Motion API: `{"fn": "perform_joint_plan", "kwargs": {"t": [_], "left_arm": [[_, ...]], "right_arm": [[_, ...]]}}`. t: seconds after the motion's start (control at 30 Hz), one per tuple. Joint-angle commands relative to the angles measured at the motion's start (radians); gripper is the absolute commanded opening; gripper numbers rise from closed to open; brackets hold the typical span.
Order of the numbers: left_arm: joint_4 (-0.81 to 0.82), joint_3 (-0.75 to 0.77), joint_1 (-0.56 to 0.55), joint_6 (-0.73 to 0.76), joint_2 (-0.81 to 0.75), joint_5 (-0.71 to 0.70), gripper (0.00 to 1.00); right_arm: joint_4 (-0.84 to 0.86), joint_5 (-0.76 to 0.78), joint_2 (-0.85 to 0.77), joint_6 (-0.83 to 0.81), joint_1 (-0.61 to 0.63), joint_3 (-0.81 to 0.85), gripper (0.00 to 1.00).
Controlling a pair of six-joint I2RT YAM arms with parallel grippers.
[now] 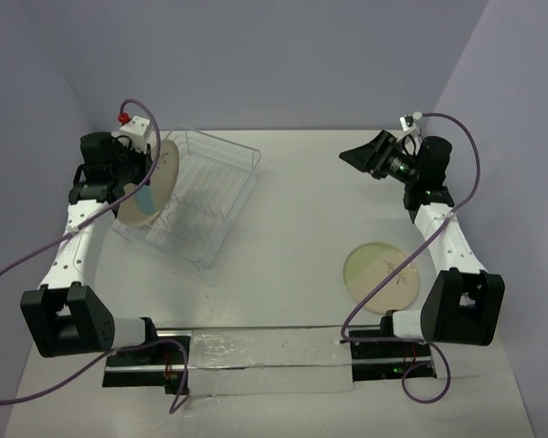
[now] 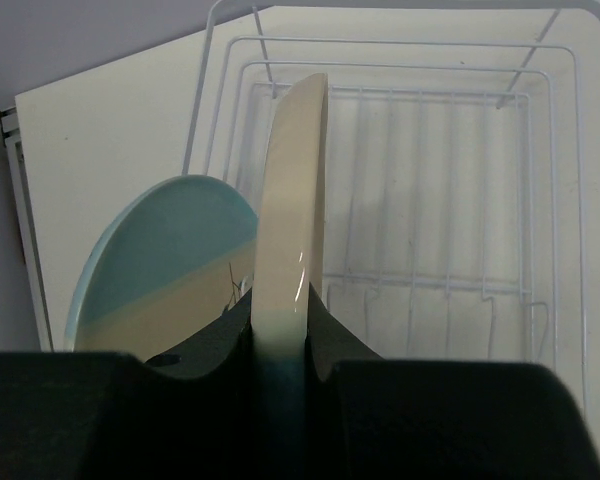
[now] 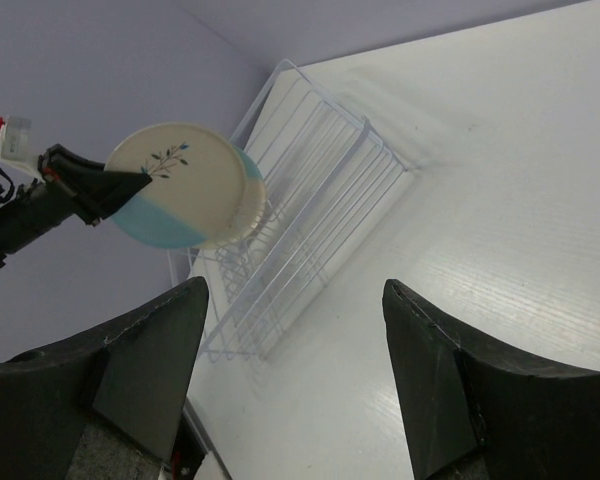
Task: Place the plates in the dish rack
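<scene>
My left gripper (image 1: 149,166) is shut on the rim of a cream plate with a light-blue segment (image 1: 164,164) and holds it upright, edge-on in the left wrist view (image 2: 292,190), over the left end of the wire dish rack (image 1: 210,196). A second blue-segment plate (image 2: 150,260) stands leaning just left of it, at the rack's left side. The pale-green plate (image 1: 382,274) lies flat on the table by the right arm. My right gripper (image 1: 361,157) is open, empty and raised at the far right, facing the rack (image 3: 320,190) and the held plate (image 3: 180,185).
The rack's slotted wires (image 2: 430,290) to the right of the held plate hold nothing. Purple walls close the table at the back and sides. Purple cables hang from both arms, and the arm bases stand at the near edge (image 1: 256,351).
</scene>
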Motion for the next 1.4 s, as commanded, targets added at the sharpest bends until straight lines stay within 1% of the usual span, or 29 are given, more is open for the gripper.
{"fn": "perform_joint_plan", "kwargs": {"t": [0.0,0.17,0.23,0.43,1.0,1.23,1.27,1.3,1.37], "left_arm": [[0.147,0.041,0.002,-0.006,-0.031,0.048,0.0],[0.1,0.057,0.002,-0.012,0.013,0.012,0.0],[0.11,0.041,0.002,-0.014,0.016,-0.032,0.0],[0.126,-0.003,0.003,-0.017,-0.008,-0.044,0.0],[0.133,-0.056,0.002,-0.099,0.063,0.014,0.0],[0.1,-0.057,-0.009,-0.124,0.119,0.017,0.01],[0.104,-0.06,-0.011,-0.13,0.125,0.006,0.02],[0.105,-0.061,-0.012,-0.135,0.13,0.0,0.08],[0.101,-0.061,-0.012,-0.147,0.14,-0.012,0.24]], "right_arm": [[0.012,-0.02,0.003,-0.015,-0.012,-0.012,0.78],[0.012,-0.023,-0.001,-0.018,-0.015,-0.014,0.78],[0.012,-0.024,-0.002,-0.019,-0.015,-0.014,0.78],[0.01,-0.023,-0.005,-0.027,-0.017,-0.023,0.78],[0.01,-0.026,0.004,-0.022,-0.022,-0.026,0.78],[0.01,-0.03,0.006,-0.024,-0.024,-0.029,0.78],[0.01,-0.03,0.007,-0.026,-0.024,-0.029,0.78],[0.01,-0.03,0.008,-0.027,-0.024,-0.029,0.78],[0.01,-0.032,0.011,-0.024,-0.024,-0.03,0.78]]}}
